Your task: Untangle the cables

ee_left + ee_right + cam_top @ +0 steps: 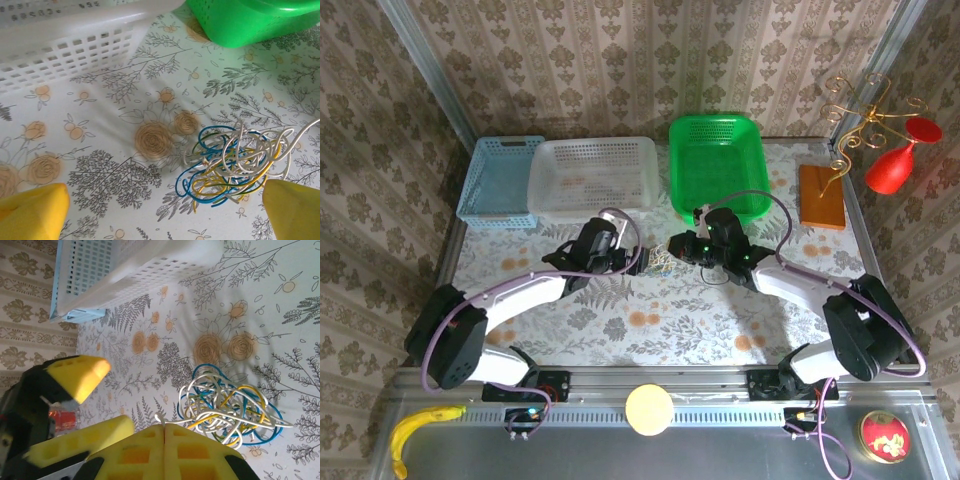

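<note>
Three: blue basket [500, 182], white basket [595, 143], green basket [716, 166]; cables [235, 165] outside on tablecloth [670, 322].

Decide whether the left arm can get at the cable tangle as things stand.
Probably yes: the open left fingers hang over the cable tangle, one each side, with nothing in the way.

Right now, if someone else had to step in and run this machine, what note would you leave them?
Left gripper: open, jaws wide, low over the table, with the cables just ahead, nearer its right finger.
Right gripper: shut, apparently pinching a white strand at the clump's edge.
Cables: white, blue and yellow loops in one knotted clump on the table, in front of the white basket and green basket.
Done: no cable separated; at most one strand is gripped.
Left: draw the strands apart until each cable lies free.
</note>
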